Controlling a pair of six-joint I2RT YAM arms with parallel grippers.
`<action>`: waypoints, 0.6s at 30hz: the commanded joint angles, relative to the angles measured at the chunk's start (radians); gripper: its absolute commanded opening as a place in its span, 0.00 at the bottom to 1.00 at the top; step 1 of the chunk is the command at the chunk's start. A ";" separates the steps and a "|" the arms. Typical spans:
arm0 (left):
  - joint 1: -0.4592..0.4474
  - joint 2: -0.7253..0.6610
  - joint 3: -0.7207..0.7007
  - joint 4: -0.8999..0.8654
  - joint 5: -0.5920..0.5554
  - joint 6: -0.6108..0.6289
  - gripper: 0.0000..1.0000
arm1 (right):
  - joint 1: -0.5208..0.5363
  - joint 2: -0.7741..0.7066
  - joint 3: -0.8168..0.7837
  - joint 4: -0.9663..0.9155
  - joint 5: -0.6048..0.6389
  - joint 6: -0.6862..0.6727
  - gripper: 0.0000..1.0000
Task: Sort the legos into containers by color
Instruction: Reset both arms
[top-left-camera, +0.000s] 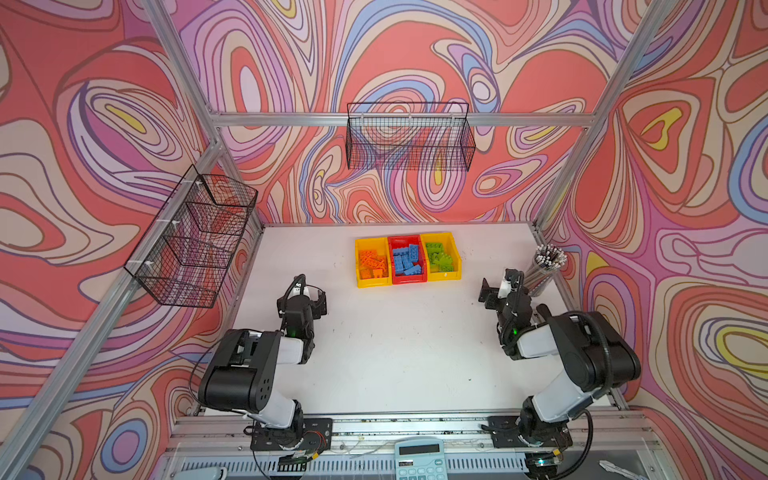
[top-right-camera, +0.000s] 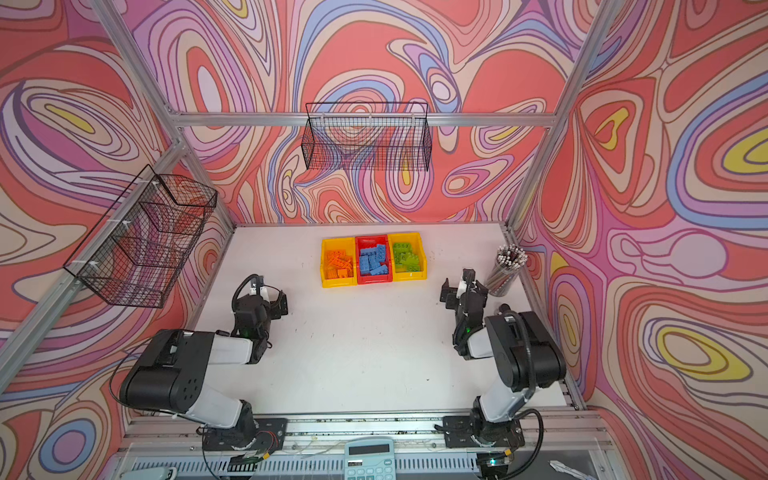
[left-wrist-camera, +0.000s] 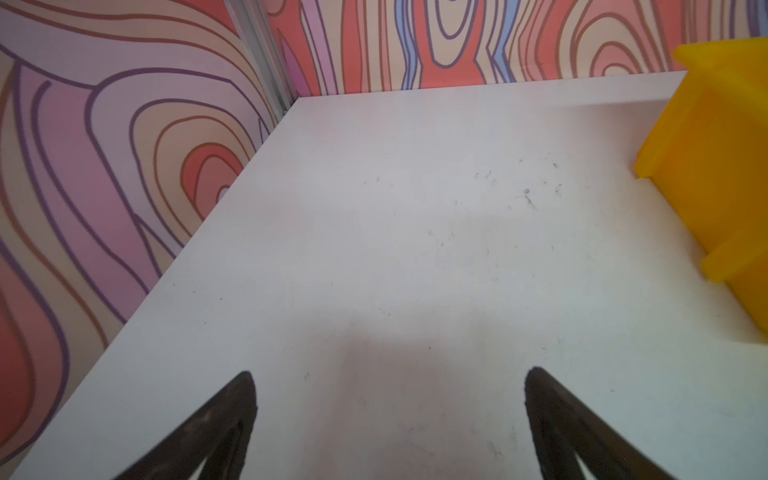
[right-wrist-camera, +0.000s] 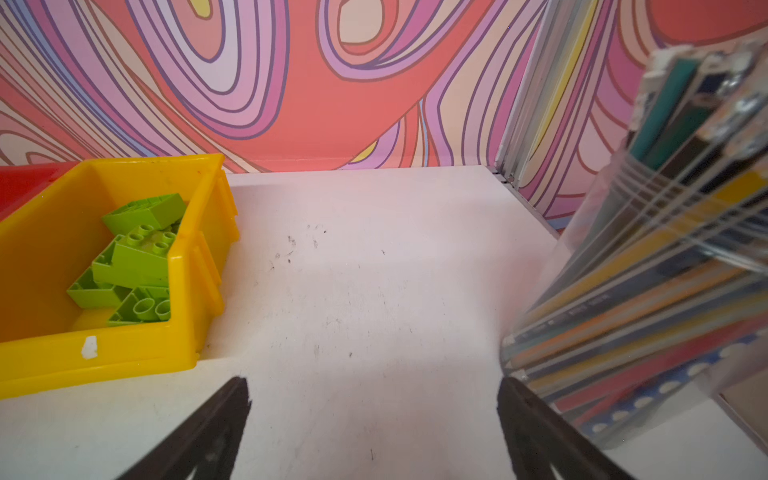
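Now, left tool: released, jaws spread wide with nothing between them, low over the bare surface.
Right tool: also released and empty, low over the surface, with a clear pencil cup just beside it on its outer side.
Direction to the task's things: the containers lie ahead of both tools and between them, toward the back wall; neither tool touches them.
Row axis: the three joined containers run side to side, crosswise to the way each tool points.
Nearer arm: your left tool is nearer the left yellow container. Your right tool is nearer the right yellow container. The red container in the middle lies about as far from one tool as from the other.
Orange legos: inside the left yellow container.
Blue legos: inside the red container.
Green legos: inside the right yellow container, heaped at mixed angles, some studs up and some hollow side up.
Loose pieces: you can find none on the surface in any view.
Progress: by my reading the sort is done, one colour per container.
Coming move: you have nothing left to pick, as far as I can judge. Any withdrawal of the right tool has to mind the pencil cup.
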 joint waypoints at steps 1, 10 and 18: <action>0.041 -0.005 0.028 -0.024 0.147 -0.031 1.00 | -0.028 0.027 0.026 0.052 -0.101 0.012 0.98; 0.041 -0.005 0.027 -0.027 0.143 -0.035 1.00 | -0.055 0.023 0.034 0.025 -0.126 0.025 0.98; 0.040 -0.001 0.022 -0.012 0.143 -0.035 1.00 | -0.055 0.023 0.034 0.030 -0.124 0.025 0.98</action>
